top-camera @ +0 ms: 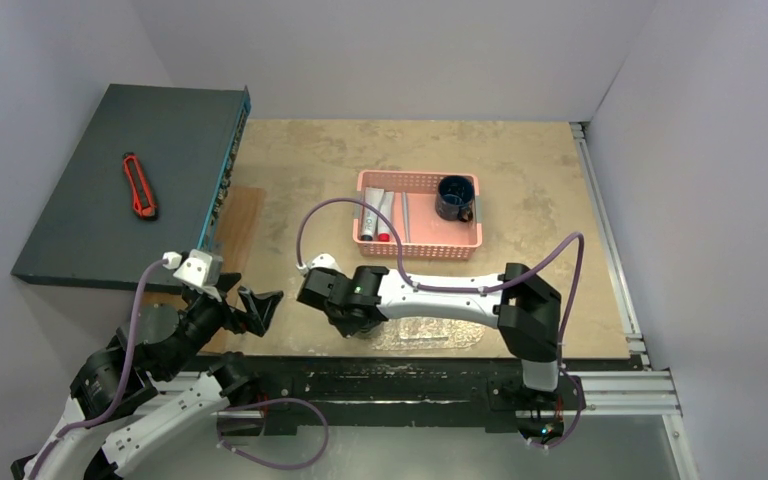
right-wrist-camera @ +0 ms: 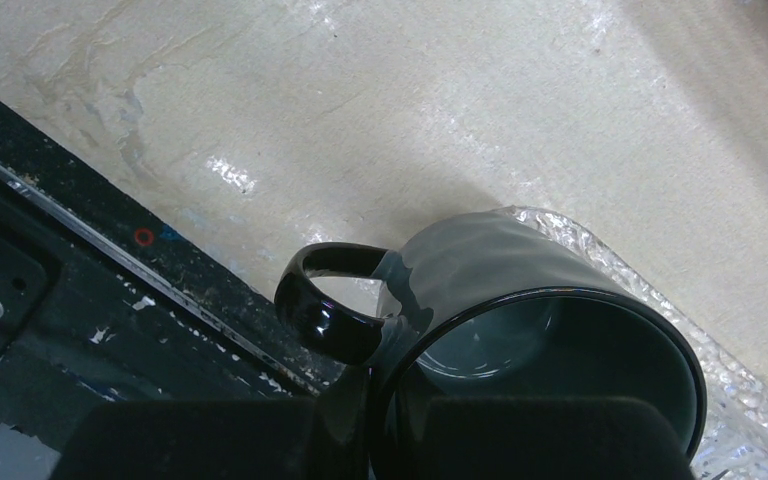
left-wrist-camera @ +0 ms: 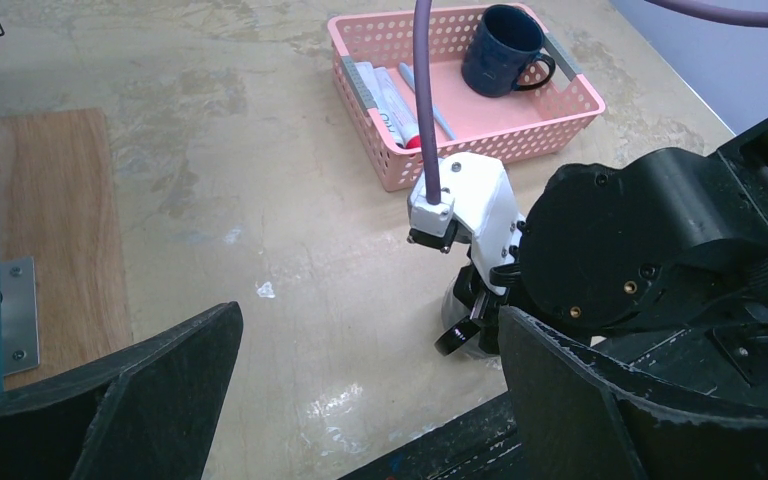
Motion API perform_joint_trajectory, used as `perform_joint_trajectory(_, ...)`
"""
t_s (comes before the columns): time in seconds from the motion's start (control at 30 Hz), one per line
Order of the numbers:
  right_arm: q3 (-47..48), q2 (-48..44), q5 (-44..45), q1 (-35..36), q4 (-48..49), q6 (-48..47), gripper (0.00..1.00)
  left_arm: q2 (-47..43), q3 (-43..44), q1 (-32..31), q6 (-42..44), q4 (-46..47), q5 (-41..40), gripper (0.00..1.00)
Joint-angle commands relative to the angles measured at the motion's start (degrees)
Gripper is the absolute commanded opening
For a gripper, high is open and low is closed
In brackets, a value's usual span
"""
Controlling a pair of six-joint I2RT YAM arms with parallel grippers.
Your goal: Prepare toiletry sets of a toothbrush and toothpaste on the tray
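Observation:
My right gripper point(top-camera: 352, 318) point(right-wrist-camera: 400, 432) is shut on the rim of the dark green mug point(right-wrist-camera: 520, 290), one finger inside and one outside. The mug's handle point(left-wrist-camera: 457, 337) points toward the table's near edge. The mug is over the left end of the transparent bumpy tray point(top-camera: 435, 335) point(right-wrist-camera: 750, 400); I cannot tell whether it touches. The pink basket point(top-camera: 420, 250) point(left-wrist-camera: 480, 135) holds the blue mug point(top-camera: 454, 197) point(left-wrist-camera: 505, 50), a red-capped tube, a black-capped tube and a pale-blue toothbrush point(top-camera: 405, 215) point(left-wrist-camera: 438, 115). My left gripper point(top-camera: 250, 303) point(left-wrist-camera: 370, 390) hangs open and empty left of the tray.
A dark grey box point(top-camera: 110, 190) with a red utility knife point(top-camera: 140, 186) stands at the far left, a wooden board point(top-camera: 240, 215) beside it. A black frame point(top-camera: 410, 385) runs along the near edge. A metal rail point(top-camera: 605, 240) lines the right side.

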Motion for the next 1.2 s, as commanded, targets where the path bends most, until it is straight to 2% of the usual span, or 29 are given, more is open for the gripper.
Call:
perform_joint_trajectory(0.0,0.06,-0.93,1.74,0.34,1.32,1.01,0.0,-1.04,0.3,0.58,-0.23,-0.65,-7.16,1.0)
perform_joint_trajectory(0.8,-5.06,-2.82,1.44,0.35,3.47,2.68,0.01,-0.23,0.3,0.6,-0.23,-0.73,-7.34,1.0)
perform_joint_trajectory(0.97,-4.05,-3.94,2.82,0.36,2.29,2.94,0.22,-0.01,0.39,0.62,-0.23,-0.76,-7.34,1.0)
perform_joint_trajectory(1.17,-1.47,-5.95,5.43,0.34,-0.53,3.5,0.38,0.26,0.32,0.63,-0.2,-0.68,-7.25,1.0)
